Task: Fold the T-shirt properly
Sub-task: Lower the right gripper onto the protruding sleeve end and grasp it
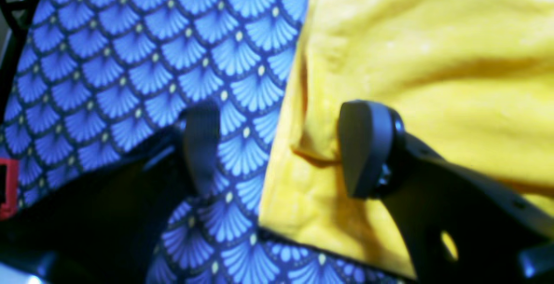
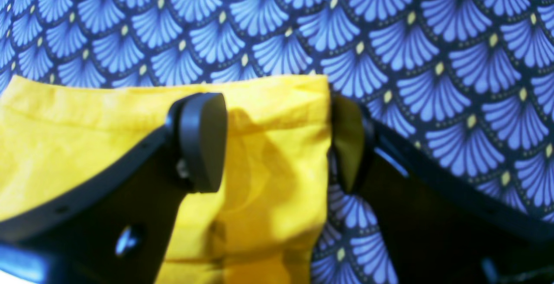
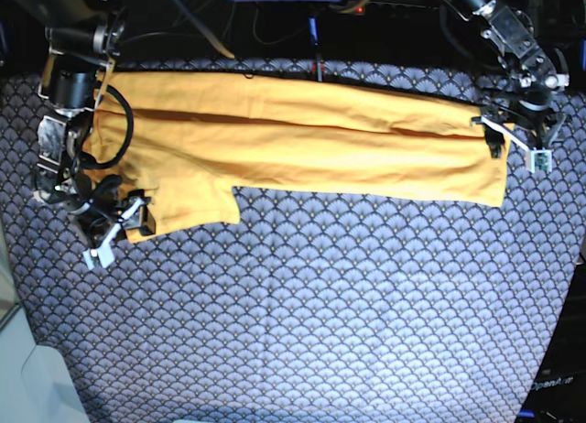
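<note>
The orange-yellow T-shirt [image 3: 302, 139] lies as a long folded band across the far part of the table, with a sleeve hanging down at the left. My left gripper [image 3: 515, 141] is open at the shirt's right end. In the left wrist view [image 1: 281, 150] one finger [image 1: 363, 150] is over the shirt [image 1: 433, 59] and the other is over the navy cloth. My right gripper [image 3: 116, 229] is open at the sleeve's lower corner. In the right wrist view [image 2: 277, 143] it straddles the shirt's corner [image 2: 65, 137]. Neither gripper holds fabric.
A navy cloth with a white fan-scale pattern [image 3: 320, 304] covers the whole table. Dark cables and gear line the far edge [image 3: 311, 11]. A pale surface [image 3: 27, 377] shows past the table's near left corner. A red part [image 1: 6, 184] sits at the left wrist view's edge.
</note>
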`<state>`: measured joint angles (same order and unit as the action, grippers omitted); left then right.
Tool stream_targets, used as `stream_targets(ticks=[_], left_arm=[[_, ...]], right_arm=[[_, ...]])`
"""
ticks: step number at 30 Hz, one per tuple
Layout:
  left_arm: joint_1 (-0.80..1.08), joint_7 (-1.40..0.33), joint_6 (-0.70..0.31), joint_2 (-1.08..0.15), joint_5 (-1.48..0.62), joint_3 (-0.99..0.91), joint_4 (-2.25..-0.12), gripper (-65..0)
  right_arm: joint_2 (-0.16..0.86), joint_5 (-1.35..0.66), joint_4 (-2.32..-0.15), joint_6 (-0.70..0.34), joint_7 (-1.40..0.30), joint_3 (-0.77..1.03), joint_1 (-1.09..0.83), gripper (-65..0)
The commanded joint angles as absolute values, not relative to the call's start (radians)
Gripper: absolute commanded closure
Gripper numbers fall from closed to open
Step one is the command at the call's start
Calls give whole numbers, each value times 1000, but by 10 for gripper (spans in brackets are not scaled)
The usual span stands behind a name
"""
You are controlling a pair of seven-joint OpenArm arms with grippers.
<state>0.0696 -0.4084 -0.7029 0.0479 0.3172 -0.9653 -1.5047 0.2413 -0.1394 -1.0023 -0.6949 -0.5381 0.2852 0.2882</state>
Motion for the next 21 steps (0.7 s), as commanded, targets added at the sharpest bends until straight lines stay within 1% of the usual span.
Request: stream_targets(ticks=[1, 3, 5, 7, 8, 11, 12, 17, 21], left_arm=[[59, -386, -698, 38, 305, -964, -1523, -421], [59, -384, -698, 38, 305, -964, -1523, -421], [59, -384, -698, 38, 305, -964, -1523, -421], [59, -384, -698, 38, 305, -964, -1523, -421], [59, -384, -698, 38, 305, -964, -1523, -421], [59, -384, -698, 38, 305, -964, -1523, -421], [59, -384, -698, 38, 305, -964, -1523, -421], [59, -384, -698, 38, 305, -964, -1523, -421], [61, -386, -698, 38, 305, -964, -1523, -421]], right_arm=[[249, -147, -1013, -698, -544, 286, 306, -385], [249, -147, -1013, -698, -547, 286, 306, -356], [248, -147, -1013, -698, -547, 289, 306, -295], [248, -147, -1013, -698, -549, 289, 306, -202], [248, -147, -1013, -698, -549, 288, 306, -144], [248, -147, -1015, -698, -545, 288, 306, -10], [248, -147, -1017, -698, -542, 291, 306, 0], [252, -148, -1032, -698, -538, 292, 312, 0], [249, -151, -1165, -698, -539, 292, 268, 0]])
